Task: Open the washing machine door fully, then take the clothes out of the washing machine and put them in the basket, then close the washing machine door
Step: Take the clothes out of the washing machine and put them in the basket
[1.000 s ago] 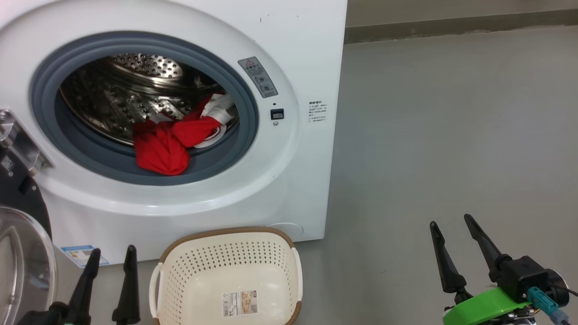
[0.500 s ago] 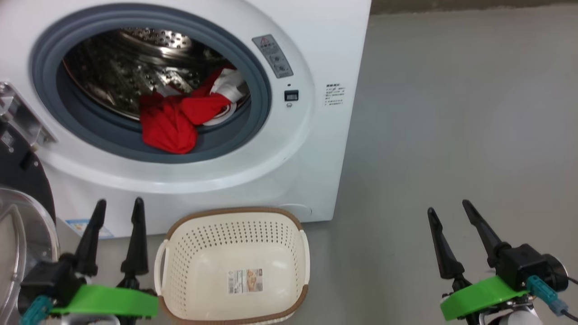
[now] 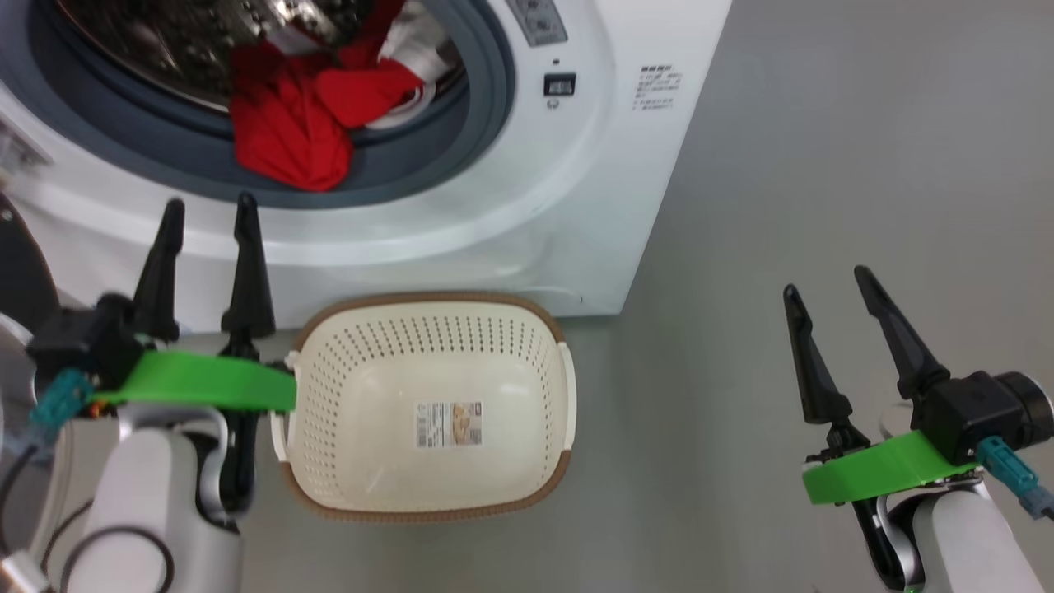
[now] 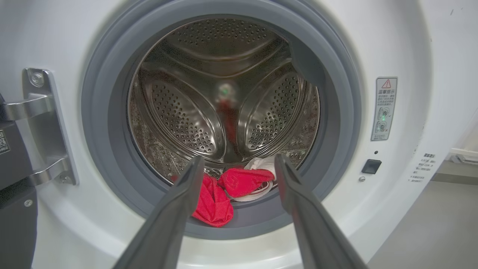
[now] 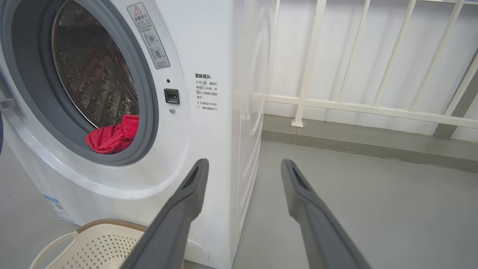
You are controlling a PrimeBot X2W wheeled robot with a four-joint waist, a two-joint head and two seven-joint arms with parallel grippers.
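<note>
The washing machine (image 3: 576, 165) stands open, and its door (image 3: 18, 272) shows as a dark edge swung out at the far left. Red and white clothes (image 3: 284, 123) lie at the front of the steel drum, draped over the grey ring. The cream basket (image 3: 428, 298) sits on the floor right in front of the machine, with nothing but a sticker inside. My left gripper (image 3: 208, 203) is open, left of the basket, its fingers pointing at the drum mouth. In the left wrist view the clothes (image 4: 220, 194) lie between and beyond the left gripper (image 4: 239, 158). My right gripper (image 3: 827, 281) is open over bare floor at the right.
Grey floor (image 3: 823, 123) spreads to the right of the machine. A white railing (image 5: 336, 104) runs along the wall behind it. The door's metal hinge (image 4: 37, 123) sits left of the drum opening. The basket (image 5: 101, 243) stands close against the machine's front.
The head camera has tilted down, so the machine has slid up the picture. My left arm has come forward toward the drum opening. The right gripper has moved too.
</note>
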